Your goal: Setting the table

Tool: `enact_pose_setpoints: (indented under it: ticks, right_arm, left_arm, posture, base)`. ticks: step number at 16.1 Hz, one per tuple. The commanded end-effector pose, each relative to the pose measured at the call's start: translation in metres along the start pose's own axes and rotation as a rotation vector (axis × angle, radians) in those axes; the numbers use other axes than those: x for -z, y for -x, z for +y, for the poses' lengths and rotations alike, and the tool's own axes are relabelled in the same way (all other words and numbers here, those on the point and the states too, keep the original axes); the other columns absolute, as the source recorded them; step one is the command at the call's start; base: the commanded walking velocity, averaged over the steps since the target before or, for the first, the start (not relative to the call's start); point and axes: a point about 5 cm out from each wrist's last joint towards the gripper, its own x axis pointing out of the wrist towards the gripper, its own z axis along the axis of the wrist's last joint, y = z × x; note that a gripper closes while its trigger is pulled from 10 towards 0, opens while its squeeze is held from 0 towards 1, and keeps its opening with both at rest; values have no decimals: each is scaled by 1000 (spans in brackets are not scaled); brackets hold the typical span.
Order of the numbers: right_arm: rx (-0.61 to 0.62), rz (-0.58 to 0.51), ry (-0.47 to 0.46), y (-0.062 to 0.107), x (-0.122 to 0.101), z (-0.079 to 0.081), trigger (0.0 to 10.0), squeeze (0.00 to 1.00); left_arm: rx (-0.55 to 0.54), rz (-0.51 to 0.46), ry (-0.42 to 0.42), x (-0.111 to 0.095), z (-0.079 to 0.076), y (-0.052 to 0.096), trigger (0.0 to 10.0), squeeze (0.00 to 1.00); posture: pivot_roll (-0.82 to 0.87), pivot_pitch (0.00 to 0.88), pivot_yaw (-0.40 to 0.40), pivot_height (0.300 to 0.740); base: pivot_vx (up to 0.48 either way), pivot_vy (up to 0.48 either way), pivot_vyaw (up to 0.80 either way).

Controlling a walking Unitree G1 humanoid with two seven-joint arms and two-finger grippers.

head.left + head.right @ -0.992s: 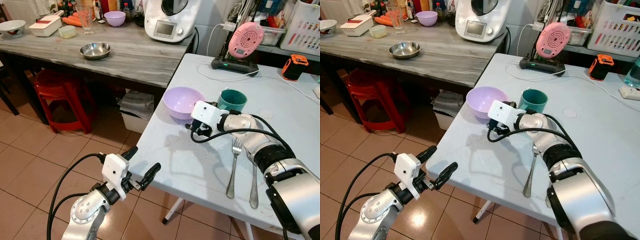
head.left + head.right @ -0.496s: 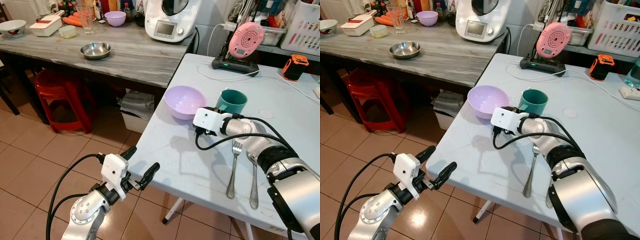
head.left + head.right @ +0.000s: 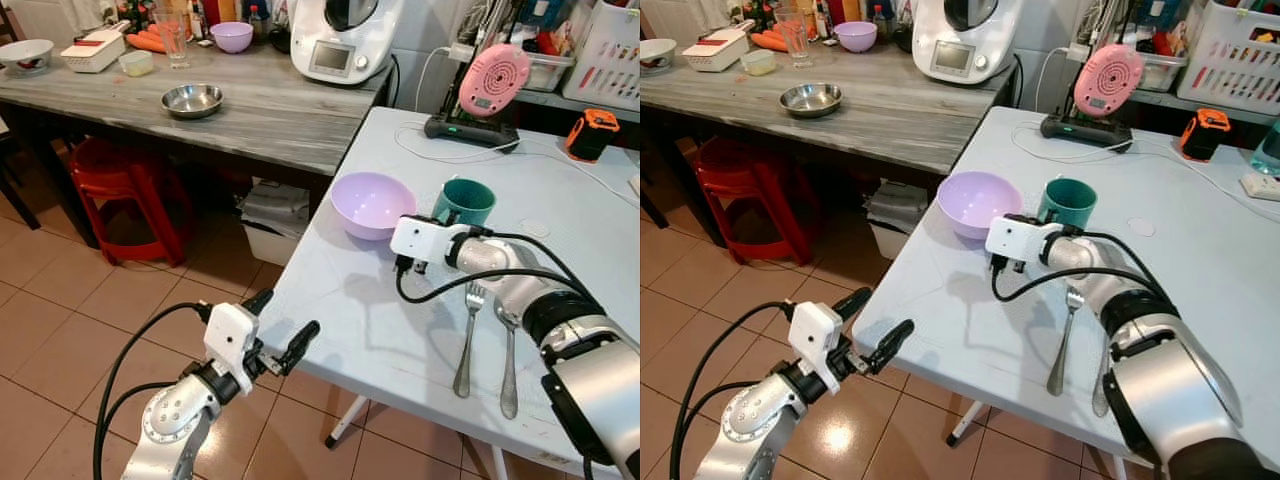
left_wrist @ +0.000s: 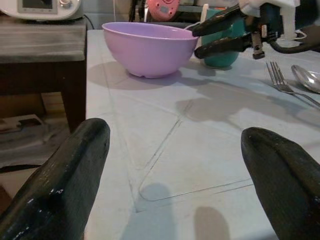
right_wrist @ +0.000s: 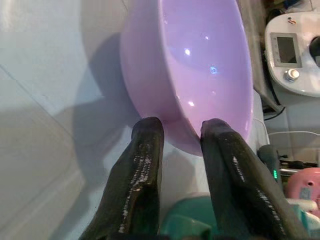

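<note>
Bowl (image 3: 371, 203), cup (image 3: 464, 201), fork (image 3: 467, 336) and spoon (image 3: 507, 350) are lying on the desk (image 3: 590, 250); right end effector (image 5: 181, 135), slightly parted, empty, is hovering by the bowl; left end effector (image 3: 282, 331) is hanging open; placement seems nearly complete.

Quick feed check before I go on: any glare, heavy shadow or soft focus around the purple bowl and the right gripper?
Left eye view: sharp, even light; the right gripper casts a soft shadow on the white table. Right wrist view: small glints inside the purple bowl, its shadow dark beside it, the fingers blurred up close. Left wrist view: the left gripper is large and soft, the bowl sharp.
</note>
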Motion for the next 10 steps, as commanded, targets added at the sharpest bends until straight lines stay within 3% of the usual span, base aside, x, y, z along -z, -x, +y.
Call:
enact_pose_setpoints:
  ticks: [1, 7, 10]
  right_arm:
    - [9, 4, 32, 2, 0, -8, 0, 0]
    - [43, -19, 69, 4, -2, -16, 0, 0]
    - [50, -53, 73, 4, -6, -17, 0, 0]
  left_arm:
    - [1, 20, -11, 1, 1, 0, 10000, 0]
    - [-16, 30, -22, 2, 4, -3, 10000, 0]
    - [-7, -20, -16, -6, 4, -5, 10000, 0]
  posture:
    - [52, 29, -18, 740]
    - [52, 19, -11, 740]
    - [53, 16, -10, 740]
  base:
    - [0, 0, 0]
    - [0, 0, 0]
    - [0, 0, 0]
